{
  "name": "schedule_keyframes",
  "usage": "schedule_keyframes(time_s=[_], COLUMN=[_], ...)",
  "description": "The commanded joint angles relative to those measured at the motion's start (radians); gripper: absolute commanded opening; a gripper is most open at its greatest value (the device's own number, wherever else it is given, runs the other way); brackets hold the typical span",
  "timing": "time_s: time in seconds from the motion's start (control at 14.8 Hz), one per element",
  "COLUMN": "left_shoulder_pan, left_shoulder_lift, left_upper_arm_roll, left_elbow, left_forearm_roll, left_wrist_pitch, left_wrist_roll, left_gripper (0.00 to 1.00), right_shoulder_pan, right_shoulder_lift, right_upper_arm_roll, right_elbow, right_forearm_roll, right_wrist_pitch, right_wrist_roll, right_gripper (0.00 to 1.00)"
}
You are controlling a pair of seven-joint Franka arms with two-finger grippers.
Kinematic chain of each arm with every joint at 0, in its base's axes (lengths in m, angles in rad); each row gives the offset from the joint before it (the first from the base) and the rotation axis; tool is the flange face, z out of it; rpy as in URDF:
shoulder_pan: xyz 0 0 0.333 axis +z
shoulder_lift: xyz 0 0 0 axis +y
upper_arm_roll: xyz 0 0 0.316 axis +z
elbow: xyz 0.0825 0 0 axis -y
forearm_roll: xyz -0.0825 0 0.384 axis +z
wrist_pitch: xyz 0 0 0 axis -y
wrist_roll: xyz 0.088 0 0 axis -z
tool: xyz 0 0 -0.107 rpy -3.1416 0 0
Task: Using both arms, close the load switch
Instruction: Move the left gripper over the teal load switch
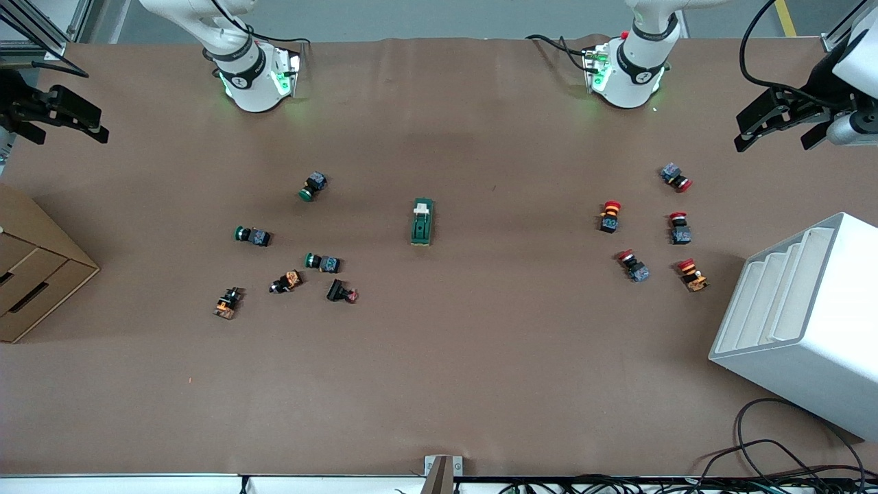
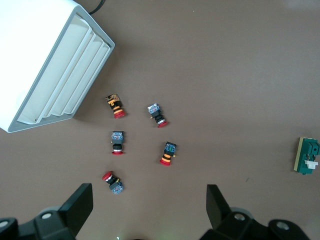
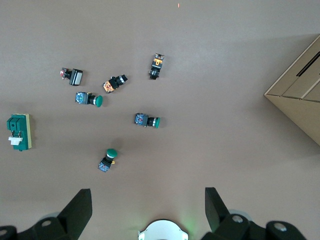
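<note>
The load switch (image 1: 422, 221), a dark green block with a white lever piece at the end toward the robots' bases, lies at the table's middle. It also shows at the edge of the left wrist view (image 2: 307, 156) and of the right wrist view (image 3: 19, 132). My left gripper (image 1: 774, 137) is open and empty, high over the left arm's end of the table; its fingers (image 2: 80, 202) frame bare table. My right gripper (image 1: 68, 134) is open and empty, high over the right arm's end; its fingers (image 3: 80, 207) frame bare table above the right arm's base.
Several red-capped buttons (image 1: 609, 215) lie toward the left arm's end, beside a white stepped rack (image 1: 802, 322). Green-capped buttons (image 1: 252, 235) and other small parts (image 1: 341, 292) lie toward the right arm's end, near a cardboard box (image 1: 34, 267). Cables (image 1: 768, 453) lie at the table's front edge.
</note>
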Motion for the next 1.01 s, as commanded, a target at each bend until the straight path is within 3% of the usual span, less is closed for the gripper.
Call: schedule_keyframes(time_s=[0.0, 0.34, 0.67, 0.94], left_shoulder_pan=[0.006, 0.004, -0.045, -0.149], left_shoulder_lift=[0.000, 0.009, 0.092, 0.153], left_upper_arm_roll=[-0.002, 0.000, -0.029, -0.089], left_elbow=[0.009, 0.015, 0.015, -0.029], left_forearm_roll=[0.000, 0.003, 0.005, 0.019], left_wrist_pitch=[-0.014, -0.008, 0.077, 0.164], left_wrist_roll=[0.007, 0.008, -0.018, -0.248], left_gripper=[1.00, 1.00, 1.00, 1.00], right_shoulder_pan=[0.008, 0.008, 0.006, 0.008], right_shoulder_lift=[-0.024, -0.024, -0.022, -0.021], right_upper_arm_roll=[-0.003, -0.003, -0.003, -0.003], right_elbow=[-0.028, -0.029, -0.026, -0.025], right_forearm_roll=[0.001, 0.004, 0.007, 0.016], right_wrist_pitch=[0.013, 0.027, 0.024, 0.024], right_wrist_roll=[0.018, 0.017, 0.017, 0.018], right_gripper=[1.00, 1.00, 1.00, 1.00])
